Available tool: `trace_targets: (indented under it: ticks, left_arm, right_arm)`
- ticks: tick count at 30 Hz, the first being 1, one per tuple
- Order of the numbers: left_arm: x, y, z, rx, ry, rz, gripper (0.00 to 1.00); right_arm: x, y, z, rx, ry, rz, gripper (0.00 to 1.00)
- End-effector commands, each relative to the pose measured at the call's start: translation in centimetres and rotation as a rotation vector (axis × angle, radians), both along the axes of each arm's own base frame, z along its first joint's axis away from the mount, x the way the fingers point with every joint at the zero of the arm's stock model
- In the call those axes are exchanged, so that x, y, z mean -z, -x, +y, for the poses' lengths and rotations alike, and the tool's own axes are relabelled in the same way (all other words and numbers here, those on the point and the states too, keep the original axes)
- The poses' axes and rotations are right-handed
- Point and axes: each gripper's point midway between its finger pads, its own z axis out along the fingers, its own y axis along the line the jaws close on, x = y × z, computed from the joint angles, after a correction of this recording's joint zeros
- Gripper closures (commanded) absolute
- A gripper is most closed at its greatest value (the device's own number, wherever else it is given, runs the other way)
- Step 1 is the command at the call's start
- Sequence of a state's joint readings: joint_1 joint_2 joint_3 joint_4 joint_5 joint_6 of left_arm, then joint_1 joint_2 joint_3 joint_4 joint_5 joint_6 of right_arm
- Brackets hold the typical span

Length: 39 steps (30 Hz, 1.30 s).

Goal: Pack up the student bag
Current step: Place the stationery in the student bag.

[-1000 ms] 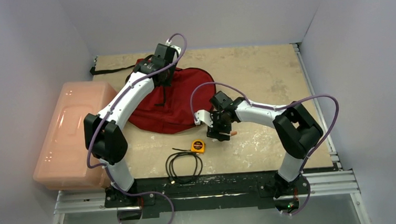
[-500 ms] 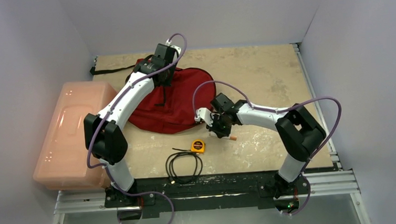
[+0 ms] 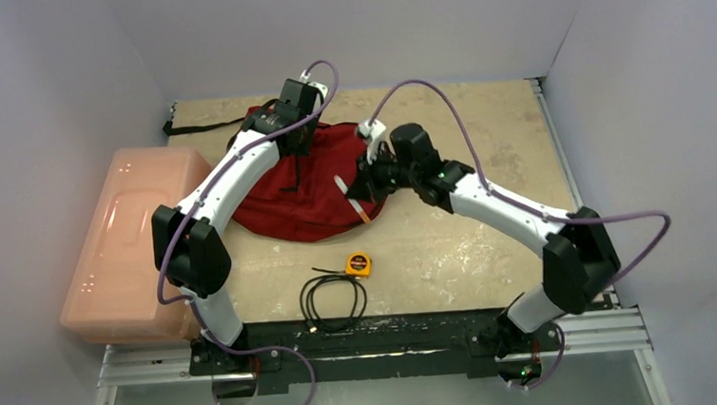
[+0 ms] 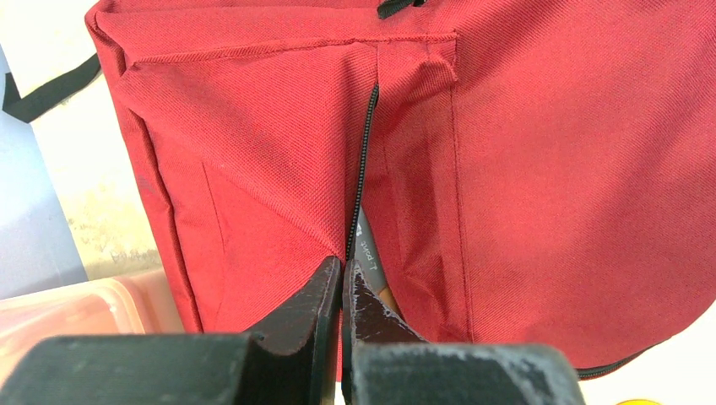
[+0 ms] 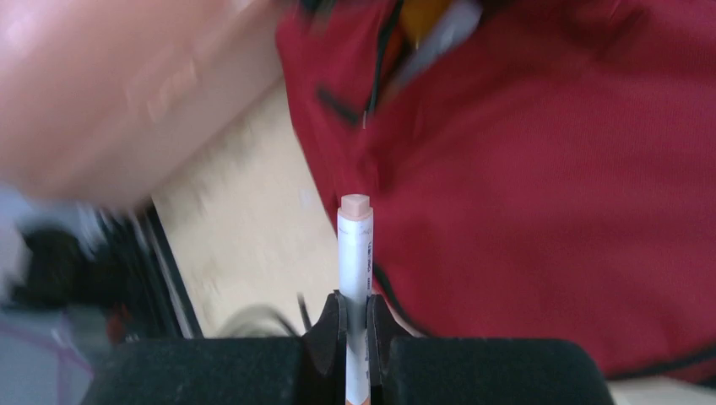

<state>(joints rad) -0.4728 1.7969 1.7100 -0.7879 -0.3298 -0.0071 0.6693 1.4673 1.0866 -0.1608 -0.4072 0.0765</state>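
Right fingers (image 5: 331, 325) clamping one marker (image 5: 355, 253), left fingers one bag (image 3: 307, 206)

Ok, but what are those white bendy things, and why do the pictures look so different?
They are two robot arms, bolted to a table. The big picture looks down from above; the other two come from little cameras on each wrist, so you see the jaws up close. The left arm has its jaws pinched shut on the red student bag, right by its zipper. The right arm holds a white pen with a peach cap above the bag's edge. Also there: a yellow tape measure, a black cable, and a pink box at the left.
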Motion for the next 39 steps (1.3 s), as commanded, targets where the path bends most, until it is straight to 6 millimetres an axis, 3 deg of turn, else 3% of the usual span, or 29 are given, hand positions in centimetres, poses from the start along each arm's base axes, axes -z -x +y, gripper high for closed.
trace_targets:
  ticks: [1, 5, 11, 15, 22, 26, 34, 35, 37, 39]
  left_arm:
    - [-2.0, -0.4, -0.6, 0.001, 0.024, -0.062, 1.00]
    - [-2.2, -0.4, -1.0, 0.019, 0.039, -0.072, 1.00]
    - [-2.5, -0.3, -1.1, 0.047, 0.022, -0.083, 1.00]
    - [-2.4, -0.3, -1.4, 0.061, 0.031, -0.079, 1.00]
    - [-2.6, -0.3, -1.2, 0.065, 0.017, -0.085, 1.00]
    - [-3.0, -0.3, -0.8, 0.061, 0.001, -0.096, 1.00]
    - [-3.2, -0.5, 0.7, 0.019, -0.081, -0.120, 1.00]
    - [-3.1, -0.5, 0.7, 0.026, -0.083, -0.118, 1.00]
    - [-3.0, -0.5, 0.3, 0.035, -0.065, -0.113, 1.00]
    - [-2.8, -0.5, -0.1, 0.040, -0.048, -0.102, 1.00]
  right_arm:
    - [-4.5, -6.4, 4.7, 0.257, -0.414, 0.392, 1.00]
    - [-4.3, -8.7, 8.2, 0.205, -0.654, 0.634, 1.00]
    - [-3.7, -12.9, 11.1, 0.211, -0.737, 0.670, 1.00]
    - [-3.1, -14.4, 13.0, 0.207, -0.768, 0.658, 1.00]
    - [-4.6, -17.7, 14.8, 0.218, -0.963, 0.509, 1.00]
    - [-3.7, -19.6, 16.0, 0.248, -1.023, 0.345, 1.00]
    - [-1.6, -20.6, 17.6, 0.333, -1.066, 0.209, 1.00]
    - [-1.4, -20.4, 17.5, 0.330, -1.050, 0.203, 0.94]
    - [-1.0, -20.0, 17.2, 0.344, -0.978, 0.193, 0.70]
    - [-0.6, -19.2, 16.7, 0.344, -0.889, 0.195, 0.57]
